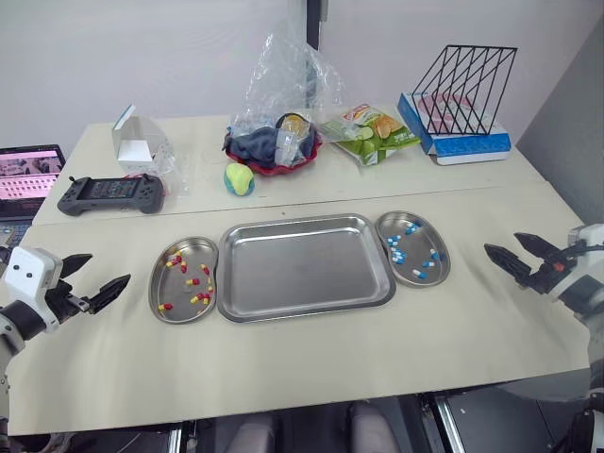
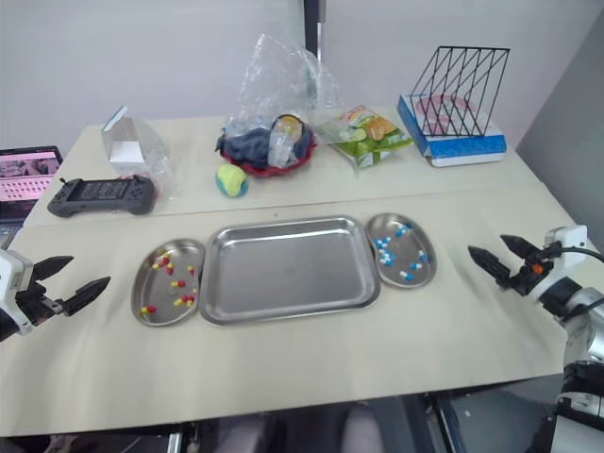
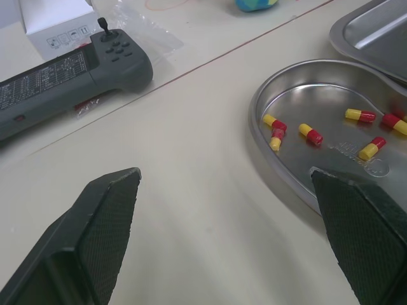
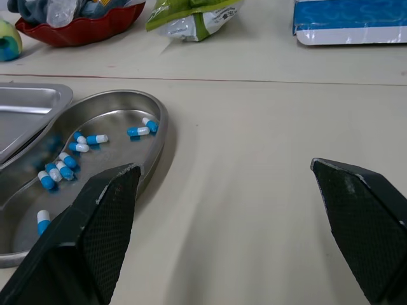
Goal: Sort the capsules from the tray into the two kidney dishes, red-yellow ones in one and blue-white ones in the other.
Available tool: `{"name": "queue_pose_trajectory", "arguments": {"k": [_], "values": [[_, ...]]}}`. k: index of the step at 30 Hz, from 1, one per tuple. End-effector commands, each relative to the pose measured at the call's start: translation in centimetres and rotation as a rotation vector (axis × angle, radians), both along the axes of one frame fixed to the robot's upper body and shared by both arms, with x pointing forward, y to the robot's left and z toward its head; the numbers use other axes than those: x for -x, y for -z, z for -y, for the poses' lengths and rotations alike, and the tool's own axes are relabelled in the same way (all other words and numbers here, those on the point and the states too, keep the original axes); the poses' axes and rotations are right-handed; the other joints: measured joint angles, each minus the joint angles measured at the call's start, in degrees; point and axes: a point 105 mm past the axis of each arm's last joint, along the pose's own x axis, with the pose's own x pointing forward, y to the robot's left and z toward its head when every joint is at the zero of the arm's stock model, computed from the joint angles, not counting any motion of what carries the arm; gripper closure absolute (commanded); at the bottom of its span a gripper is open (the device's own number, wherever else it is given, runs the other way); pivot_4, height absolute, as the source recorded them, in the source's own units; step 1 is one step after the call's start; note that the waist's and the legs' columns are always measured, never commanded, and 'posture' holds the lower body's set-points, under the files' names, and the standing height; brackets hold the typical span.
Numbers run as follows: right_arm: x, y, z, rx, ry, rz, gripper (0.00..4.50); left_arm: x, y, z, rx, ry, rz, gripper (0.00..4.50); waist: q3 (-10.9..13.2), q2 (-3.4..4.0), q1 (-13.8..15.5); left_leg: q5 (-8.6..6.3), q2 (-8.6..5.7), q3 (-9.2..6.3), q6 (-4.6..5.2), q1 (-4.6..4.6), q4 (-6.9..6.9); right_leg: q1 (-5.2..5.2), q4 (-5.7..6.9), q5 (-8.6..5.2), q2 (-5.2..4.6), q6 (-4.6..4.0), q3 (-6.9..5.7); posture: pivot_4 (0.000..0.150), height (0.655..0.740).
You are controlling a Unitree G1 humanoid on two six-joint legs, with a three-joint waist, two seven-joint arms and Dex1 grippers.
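A steel tray [image 1: 304,266] lies mid-table with nothing in it. Touching its left side, a kidney dish [image 1: 182,279] holds several red-yellow capsules [image 3: 310,134]. Against its right side a second kidney dish [image 1: 413,247] holds several blue-white capsules [image 4: 63,164]. My left gripper [image 1: 92,279] hovers open to the left of the red-yellow dish, nothing between its fingers. My right gripper [image 1: 514,253] is open too, to the right of the blue-white dish, holding nothing.
Behind the tray lie a black game controller [image 1: 111,194], a white box [image 1: 133,143], a yellow-blue ball [image 1: 239,178], a red bowl [image 1: 274,148] under a clear bag, a snack packet [image 1: 371,132] and a wire rack [image 1: 464,87] on a blue box. A laptop [image 1: 28,177] sits far left.
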Motion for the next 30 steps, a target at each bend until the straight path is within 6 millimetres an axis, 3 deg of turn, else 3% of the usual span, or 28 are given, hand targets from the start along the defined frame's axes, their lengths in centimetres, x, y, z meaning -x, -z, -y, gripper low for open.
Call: {"name": "queue_pose_trajectory", "arguments": {"k": [1,6,9,11,12,18,30], "values": [[0.1,-1.2,0.0,0.052,-0.009,0.035,0.01,0.1,-1.3,-0.5,-0.001,-0.01,0.04,0.0,0.0,0.0,0.0,0.0,0.0,0.0,0.0,0.0,0.0,0.0,0.0,0.0,0.0,0.0,0.0,0.15,0.74],[0.1,-0.8,0.1,0.064,0.014,0.013,0.01,-0.2,-1.3,-0.3,0.003,-0.004,0.037,0.0,0.0,0.07,-0.3,-0.03,-0.1,-0.2,0.05,-0.07,-0.03,0.21,-0.01,0.0,-0.1,0.01,-0.19,0.15,0.74],[0.1,-1.0,0.3,0.06,0.023,0.017,0.01,-0.3,-1.3,-0.2,0.005,0.0,0.037,0.0,0.0,0.16,-1.7,-0.1,-0.73,-2.27,0.53,-0.03,-0.02,1.8,-0.04,-0.28,-1.22,0.28,-2.26,0.15,0.74],[0.2,-1.1,0.4,0.054,0.03,0.015,0.01,-0.4,-1.3,-0.1,0.009,0.004,0.037,0.0,0.0,0.23,-1.5,0.14,-1.67,-3.55,0.47,0.19,0.15,2.31,0.02,-0.51,-1.82,0.55,-3.21,0.15,0.74],[0.2,-1.1,0.4,0.059,0.032,0.015,0.01,-0.4,-1.2,0.0,0.009,0.006,0.037,0.0,0.0,0.23,-1.0,0.37,-1.71,-3.48,0.07,0.2,0.27,2.16,-0.09,-0.52,-1.76,0.58,-3.05,0.15,0.74],[0.3,-1.3,0.4,0.058,0.04,0.019,0.01,-0.6,-1.1,0.1,0.019,0.014,0.032,0.0,0.0,0.23,0.5,0.4,-1.32,-2.94,-0.03,0.13,0.2,1.79,-0.16,-0.52,-1.16,0.56,-1.85,0.15,0.74],[0.3,-1.4,0.3,0.058,0.049,0.022,0.01,-0.6,-0.9,1.0,0.062,0.066,0.008,0.0,0.0,0.24,0.3,0.29,-1.25,-2.5,0.14,0.22,0.05,1.58,-0.13,-0.52,-1.12,0.54,-1.4,0.15,0.74]]}}
